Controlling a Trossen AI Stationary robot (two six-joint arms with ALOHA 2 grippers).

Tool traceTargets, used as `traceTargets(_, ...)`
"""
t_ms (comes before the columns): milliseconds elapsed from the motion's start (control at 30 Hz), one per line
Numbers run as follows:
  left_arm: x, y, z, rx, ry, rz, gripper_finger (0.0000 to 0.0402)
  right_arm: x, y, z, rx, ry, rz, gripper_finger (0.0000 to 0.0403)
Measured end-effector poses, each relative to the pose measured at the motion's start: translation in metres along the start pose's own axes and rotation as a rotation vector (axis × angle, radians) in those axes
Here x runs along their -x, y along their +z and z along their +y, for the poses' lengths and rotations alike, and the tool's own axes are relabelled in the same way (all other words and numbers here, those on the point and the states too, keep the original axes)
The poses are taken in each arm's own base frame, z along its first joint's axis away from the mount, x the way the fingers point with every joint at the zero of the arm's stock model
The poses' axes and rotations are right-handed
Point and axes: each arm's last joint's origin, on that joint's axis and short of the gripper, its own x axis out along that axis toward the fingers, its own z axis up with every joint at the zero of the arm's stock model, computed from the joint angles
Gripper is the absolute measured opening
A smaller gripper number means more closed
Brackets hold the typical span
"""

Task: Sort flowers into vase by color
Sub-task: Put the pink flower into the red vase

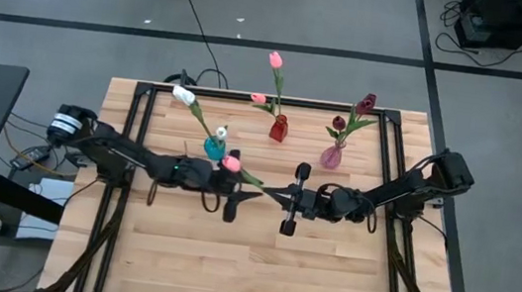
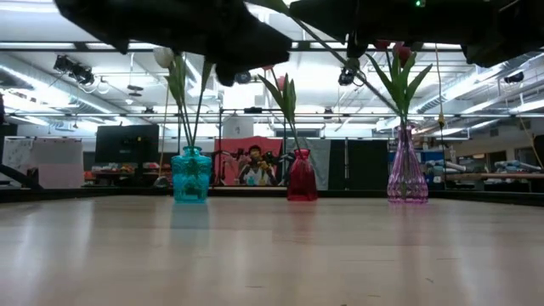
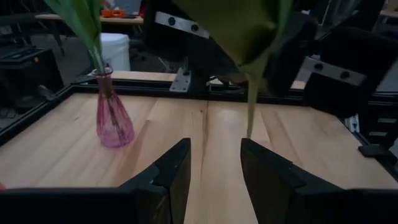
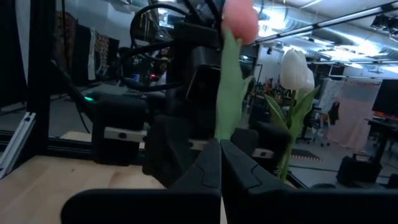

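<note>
A: Three vases along the back of the worktop (image 1: 246, 264): teal vase (image 1: 214, 146) with white tulips (image 1: 183, 95), red vase (image 1: 278, 127) with pink tulips (image 1: 275, 60), purple vase (image 1: 332, 156) with maroon tulips (image 1: 365, 103).

B: And the loose one?

A: One pink tulip (image 1: 231, 163) up in the air at mid-worktop, between the two arms, just in front of the teal vase. Right pincer (image 1: 287, 195) is pressed together on its stem; the right wrist view shows the stem (image 4: 227, 99) rising straight out of the closed tips with the pink head on top.

B: Left pincer (image 1: 238, 194)?

A: Fingers (image 3: 171, 171) apart, nothing between them. The lower stem hangs just past them in the left wrist view, not touching as far as I can tell.

B: So a handover?

A: Looks like one, my guess. Could also be the right arm just carrying it.

B: Risks?

A: Thin stem, small grip. If the left closes off-line it misses or bends the stem. If the right lets go before the left has it, the tulip drops onto the worktop. The arms are nearly tip to tip, so a bump is possible.

B: Sorting error?

A: Teal vase is nearest, and that one is white. Pink belongs in the red vase. The leaves could also snag the tulips already standing there.
</note>
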Motion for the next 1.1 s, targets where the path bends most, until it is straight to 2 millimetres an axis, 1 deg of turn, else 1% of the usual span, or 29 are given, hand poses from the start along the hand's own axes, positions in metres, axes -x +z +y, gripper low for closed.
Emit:
traceTargets(67,-0.007,0.0022,0.0022,0.002,-0.018,-0.001,0.0144,0.0,0.0,0.0,0.0,0.0,0.0,0.0004)
traceTargets(200,-0.0124,0.0085,0.0064,0.009,-0.06,-0.016,0.0144,0.0,-0.0009,0.0002,0.004,0.002,0.008,0.0004)
traceTargets(600,-0.0132,0.0105,0.0078,0.014,-0.131,-0.023,0.0144,-0.0001,-0.0019,0.0005,0.009,0.001,0.021,0.0009)
traceTargets(967,-0.0132,0.0092,0.0078,-0.015,-0.126,-0.011,0.0144,-0.0001,-0.0059,0.0001,-0.003,-0.023,0.064,0.0011)
traceTargets(1033,-0.0132,0.009,0.0084,-0.028,-0.106,-0.012,0.0144,-0.0007,-0.0079,-0.0013,-0.029,-0.027,0.08,0.0016)
traceTargets(1100,-0.0132,0.0087,0.009,-0.045,-0.086,-0.01,0.0144,-0.0013,-0.0097,-0.0025,-0.055,-0.027,0.095,0.003)
